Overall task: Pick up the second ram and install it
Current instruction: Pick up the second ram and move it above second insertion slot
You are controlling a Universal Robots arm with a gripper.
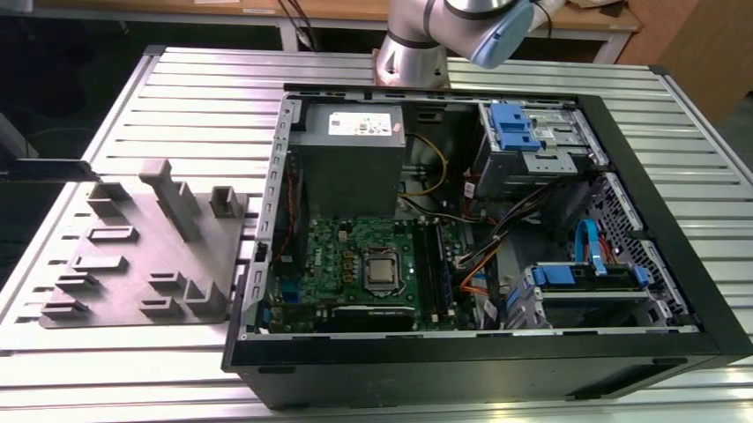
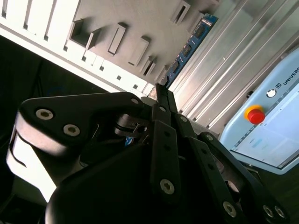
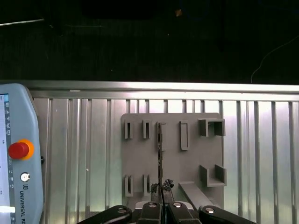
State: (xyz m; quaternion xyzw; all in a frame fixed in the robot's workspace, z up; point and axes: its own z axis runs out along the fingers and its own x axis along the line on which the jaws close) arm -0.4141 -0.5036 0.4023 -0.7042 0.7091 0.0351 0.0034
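- First wrist view: the fingers were closed narrowly on the second ram, seen edge-on and jutting past their tips.
- In the second wrist view, its blue board reached out from the fingertips, with the grey fixture block behind it.
- That block lay on the ribbed table, near a teach pendant.
- In the exterior view, the open computer case sat just beside the block, on the exterior view's right.

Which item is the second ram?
In the first wrist view, find the grey fixture block on the slatted table. The second ram is the thin strip over its middle, pinched in the tool. Unlike the short grey holders nearby, it is dark and long.
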